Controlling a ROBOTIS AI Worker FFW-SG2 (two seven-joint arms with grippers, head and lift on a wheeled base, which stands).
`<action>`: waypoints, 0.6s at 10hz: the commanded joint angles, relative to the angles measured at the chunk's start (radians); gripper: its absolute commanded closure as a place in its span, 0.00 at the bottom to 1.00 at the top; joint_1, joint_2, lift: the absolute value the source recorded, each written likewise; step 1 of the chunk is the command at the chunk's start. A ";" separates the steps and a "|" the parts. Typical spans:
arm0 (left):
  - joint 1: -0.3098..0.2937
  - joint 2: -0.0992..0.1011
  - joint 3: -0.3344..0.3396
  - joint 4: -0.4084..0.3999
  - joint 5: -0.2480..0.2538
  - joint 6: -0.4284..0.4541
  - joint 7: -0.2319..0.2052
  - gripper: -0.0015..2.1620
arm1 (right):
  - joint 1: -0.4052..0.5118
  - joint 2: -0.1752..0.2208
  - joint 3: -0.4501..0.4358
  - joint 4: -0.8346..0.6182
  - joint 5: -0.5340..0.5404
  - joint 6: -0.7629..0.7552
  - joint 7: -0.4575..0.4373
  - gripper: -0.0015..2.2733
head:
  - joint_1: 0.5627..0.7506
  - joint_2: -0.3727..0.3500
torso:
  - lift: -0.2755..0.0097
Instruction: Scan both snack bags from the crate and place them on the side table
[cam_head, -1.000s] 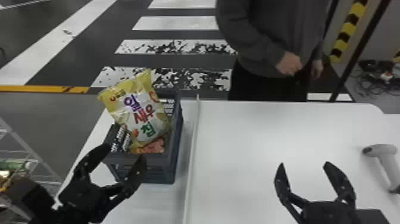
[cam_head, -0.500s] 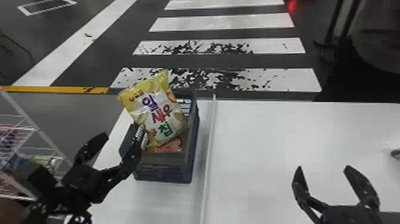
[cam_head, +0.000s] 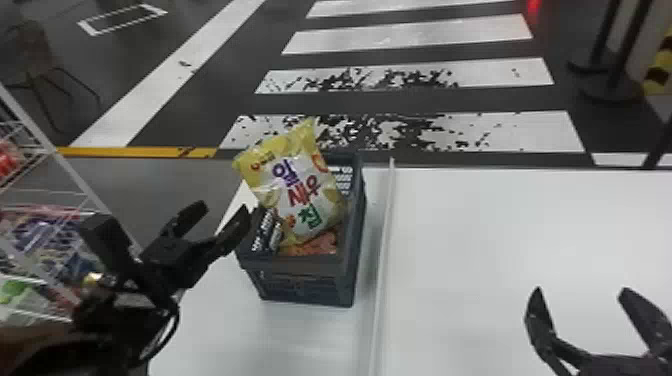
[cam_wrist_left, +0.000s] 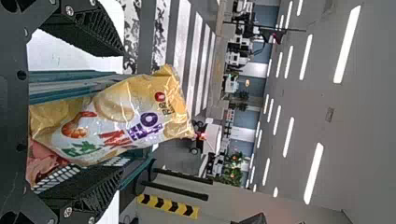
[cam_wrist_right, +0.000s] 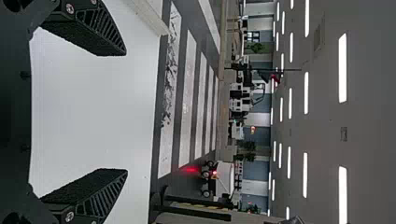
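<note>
snack bag is in the crate, yellow and white, printed side facing us. clock dirs below: 12 = far side in head view. bag is propped up, tilted, top toward 11, sticking out well above the rim. something orange-pink lies low in the crate, just at the bag's 6; can't tell if it's the second bag, too little shows.

left gripper: near the crate, at its 9 to 10. fingers spread wide, nothing held. in left wrist view the bag shows through the gap of the left gripper, upright-ish; can't tell if any finger touches it or the crate.

right gripper: over the white top, well apart from the crate, between its 3 and 4. right wrist view has the right gripper wide apart too, empty.

white ridge runs just beside the crate at 3, top on both sides of it. rack with packs at the crate's 9. crosswalk on the floor past the top.
</note>
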 joint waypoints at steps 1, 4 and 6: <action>-0.079 0.022 0.004 0.059 -0.006 0.048 -0.026 0.06 | 0.001 0.001 0.000 -0.006 0.000 0.010 0.000 0.04 | 0.70 0.86 | 0.63; -0.221 0.041 0.004 0.220 -0.024 0.076 -0.107 0.06 | 0.007 0.001 -0.001 -0.012 0.000 0.019 0.000 0.04 | 0.70 0.86 | 0.63; -0.321 0.051 0.004 0.309 -0.081 0.106 -0.180 0.06 | 0.014 0.001 -0.006 -0.023 0.000 0.028 0.000 0.05 | 0.70 0.86 | 0.63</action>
